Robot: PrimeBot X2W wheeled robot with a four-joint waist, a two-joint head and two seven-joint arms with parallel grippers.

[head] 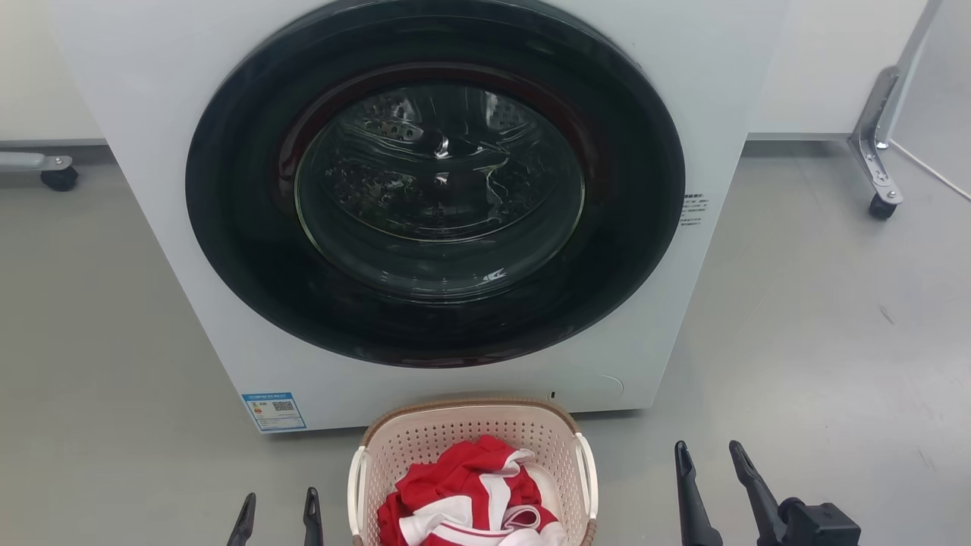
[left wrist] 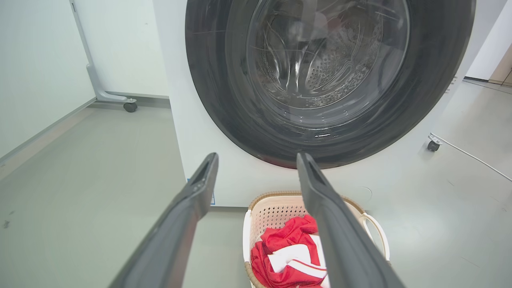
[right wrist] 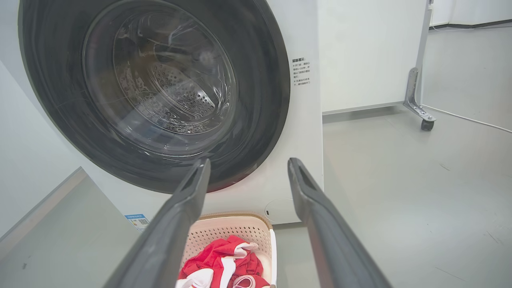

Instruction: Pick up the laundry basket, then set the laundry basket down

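The laundry basket (head: 425, 436) stands on the floor against the washing machine's base, cream with a brown rim and white side handles. Red and white cloth (head: 463, 485) lies inside it. My left gripper (head: 278, 509) is open just left of the basket, apart from it. Open as well, my right gripper (head: 711, 459) hangs to the basket's right, a bit farther off. In the left wrist view the basket (left wrist: 272, 208) sits below my open left gripper (left wrist: 257, 160). The right wrist view has the basket (right wrist: 232, 230) low between the fingers of my open right gripper (right wrist: 248, 166).
A white washing machine (head: 152, 91) with a shut dark round door (head: 436, 182) rises right behind the basket. Wheeled frame legs stand at the far right (head: 880, 171) and far left (head: 45, 168). A white cable (head: 933, 171) runs on the grey floor at right.
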